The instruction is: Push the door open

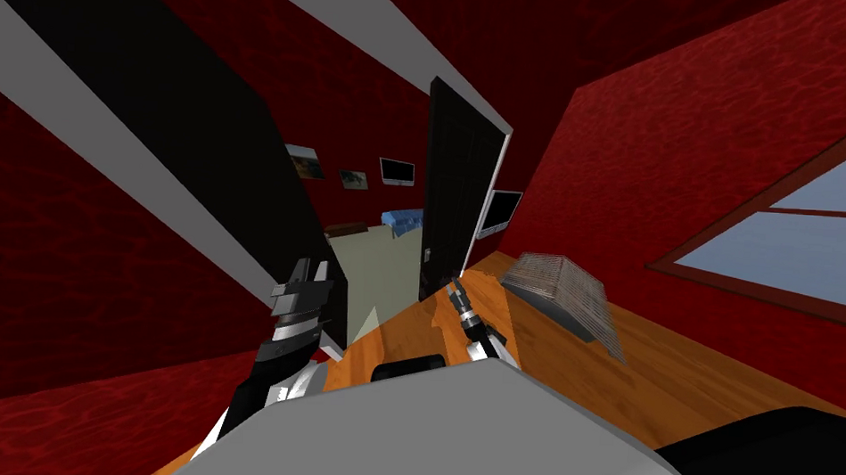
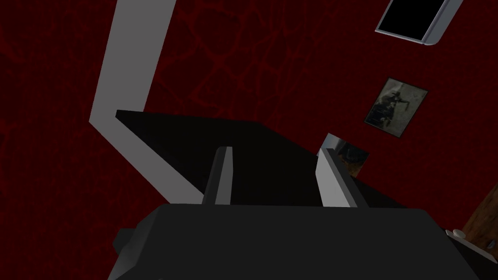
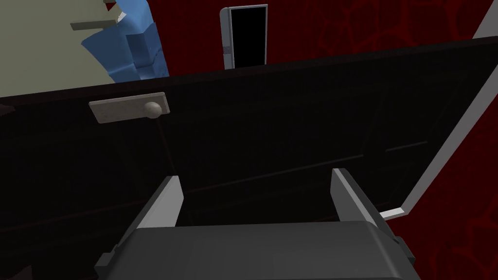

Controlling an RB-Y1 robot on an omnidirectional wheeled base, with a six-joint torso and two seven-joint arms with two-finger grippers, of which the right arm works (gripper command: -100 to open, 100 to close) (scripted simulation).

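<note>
The tall black panelled door (image 1: pixel 450 187) is standing ajar ahead, hanging from its white frame (image 1: pixel 501 176). It is looking rigid and probably swinging freely, so pushing flat near the small round grey knob (image 3: pixel 153 109) suits best. The right gripper (image 3: pixel 257 177), fingers spread and empty, is facing the panel closely. The left gripper (image 2: pixel 275 167), likewise spread, is hanging alongside.

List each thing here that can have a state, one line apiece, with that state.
Door: partly open, swung off its grey frame, with the room beyond showing past its edge.
Right tool: open, empty, facing the door's panel near the knob.
Left tool: open, empty, at the doorway's left side.
</note>
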